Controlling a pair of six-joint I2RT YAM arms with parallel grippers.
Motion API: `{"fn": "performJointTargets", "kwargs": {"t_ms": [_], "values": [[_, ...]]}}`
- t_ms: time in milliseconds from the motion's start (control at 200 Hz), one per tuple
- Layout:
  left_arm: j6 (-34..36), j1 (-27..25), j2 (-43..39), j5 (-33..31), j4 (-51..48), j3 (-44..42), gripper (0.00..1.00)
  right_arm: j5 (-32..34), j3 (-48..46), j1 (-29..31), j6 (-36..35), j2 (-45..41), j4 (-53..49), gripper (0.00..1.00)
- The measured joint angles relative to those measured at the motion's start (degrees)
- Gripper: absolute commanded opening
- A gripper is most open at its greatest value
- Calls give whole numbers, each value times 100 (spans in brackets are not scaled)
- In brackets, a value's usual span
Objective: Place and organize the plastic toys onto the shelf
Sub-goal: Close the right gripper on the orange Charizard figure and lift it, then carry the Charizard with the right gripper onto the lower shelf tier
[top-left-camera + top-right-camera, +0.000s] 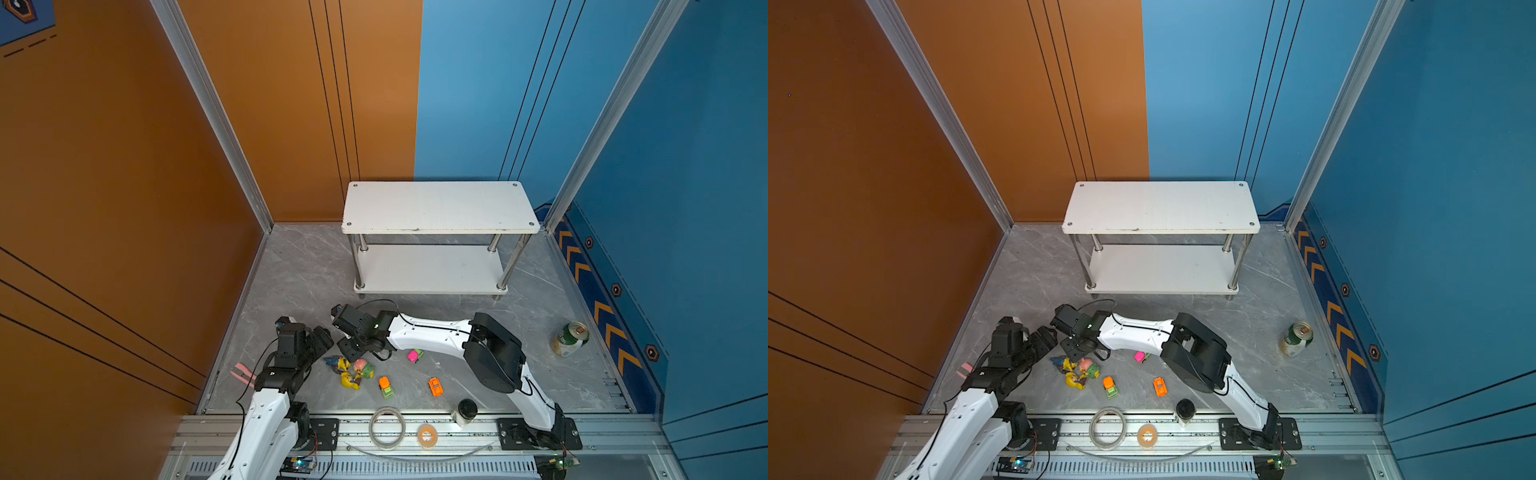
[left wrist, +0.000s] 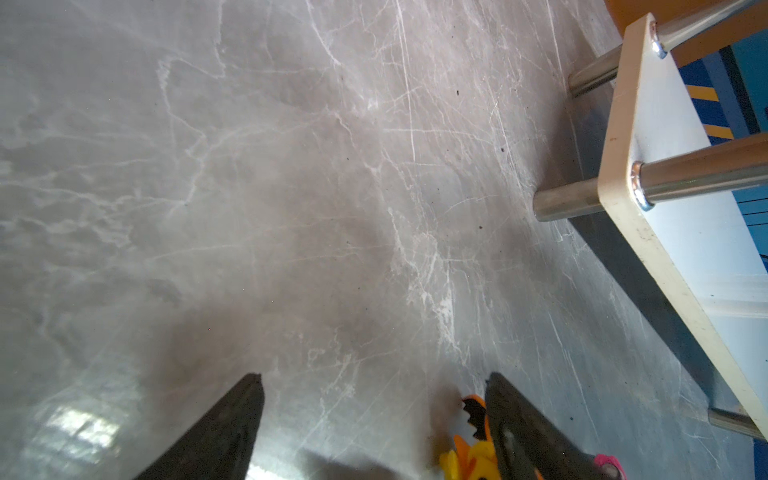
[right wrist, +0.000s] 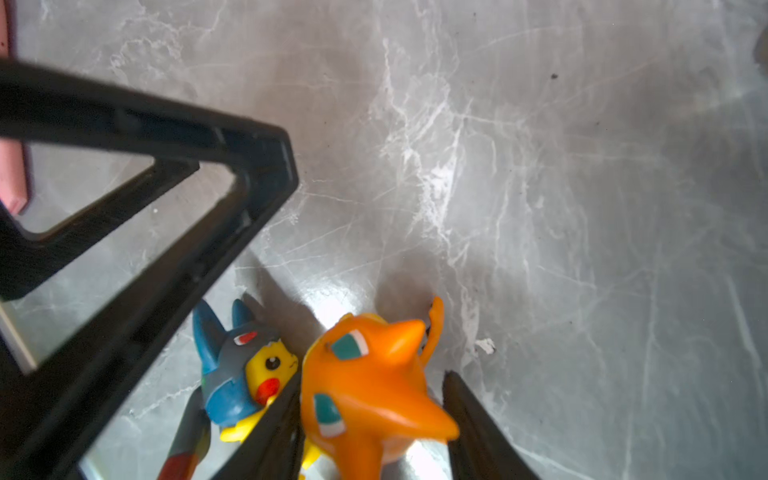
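1. While the left gripper hangs just above the grey marble surface with its jaws spread wide and gripping nothing, the right gripper is closing its two fingers around the orange figurine.
2. In the right wrist view, the blue-grey figurine lies on its side just beside the orange one. It touches the outer face of one right finger, and a finger of the left gripper stands close over it.
3. In both top views the two grippers meet at the front left of the surface. The right arm reaches across the middle, and the orange figurine is hidden beneath them.
4. The yellow figurine and the pink figurine lie huddled just beside the blue-grey one.
5. To the right of that cluster, each apart from the others, sit the pink car, the orange-and-green car and the orange car.
6. The shelf stands upright at the back, well apart from every toy.
7. A green can stands near the right wall.
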Motion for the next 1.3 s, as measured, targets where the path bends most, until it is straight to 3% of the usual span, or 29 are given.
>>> {"fn": "performJointTargets", "kwargs": {"t_ms": [260,390,611,916,1076,1296], "values": [[0,11,22,0,0,0,85,-87,74,0,-247,101,212,26],[0,11,90,0,0,0,85,-125,72,-17,-345,114,306,19],[0,9,221,4,44,0,85,-507,-428,-173,-876,-76,876,15],[11,15,319,50,247,0,85,-1231,-1825,-1008,-2140,-1320,1075,7],[22,15,319,63,286,0,85,-1637,-2050,-1561,-2743,-1823,1130,6],[22,15,330,63,291,0,85,-2002,-2017,-2033,-3493,-1880,1014,6]]}}
